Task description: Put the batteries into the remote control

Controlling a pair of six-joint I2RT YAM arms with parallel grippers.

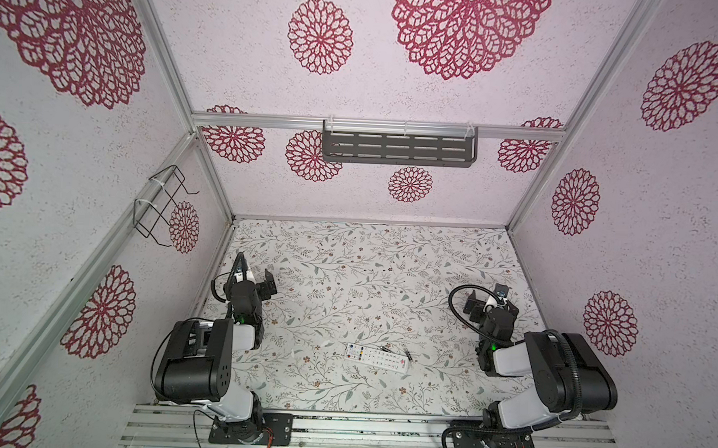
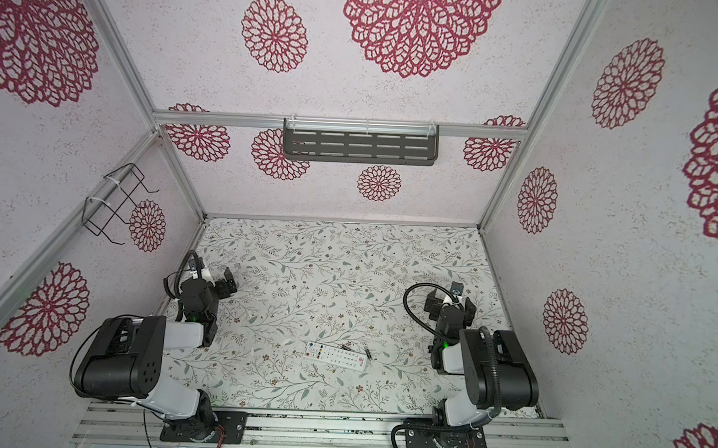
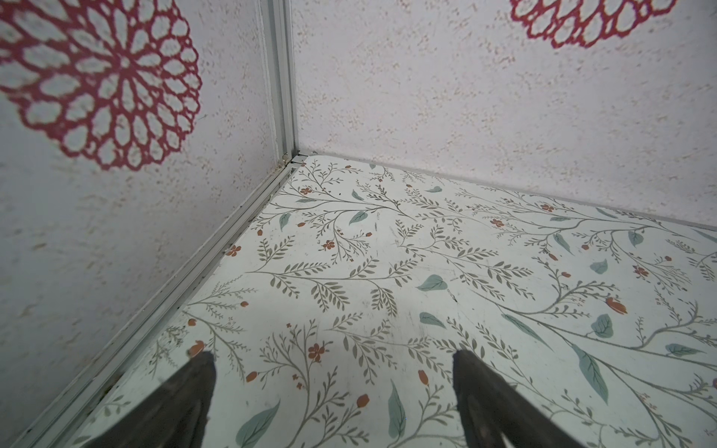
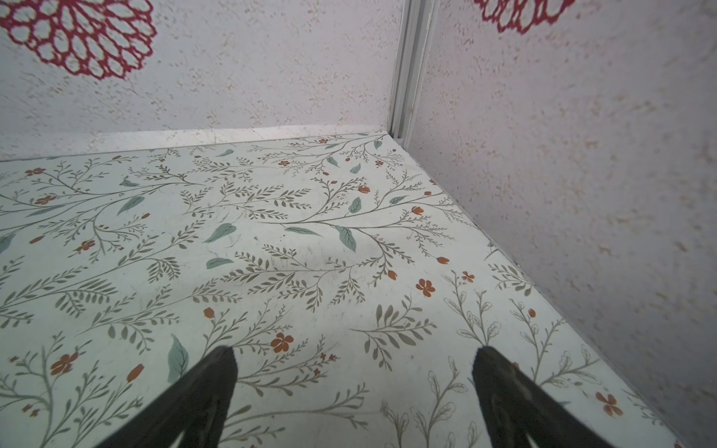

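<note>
The remote control [image 1: 377, 358] [image 2: 335, 356] is a slim white bar lying buttons up on the floral table, near the front middle in both top views. Two batteries lie loose on the table: one [image 1: 384, 349] [image 2: 347, 347] against the remote's far edge, one [image 1: 408, 354] [image 2: 368, 352] just past its right end. My left gripper [image 1: 255, 273] [image 3: 333, 355] hovers open at the left side, well behind the remote, with nothing between its fingers. My right gripper [image 1: 491, 302] [image 4: 355, 349] stands open at the right side, likewise empty. Neither wrist view shows the remote or the batteries.
A grey slotted shelf [image 1: 398, 147] hangs on the back wall and a black wire rack [image 1: 162, 204] on the left wall. Patterned walls close in the table [image 1: 367, 275] on three sides. Small white scraps [image 1: 327, 343] lie left of the remote.
</note>
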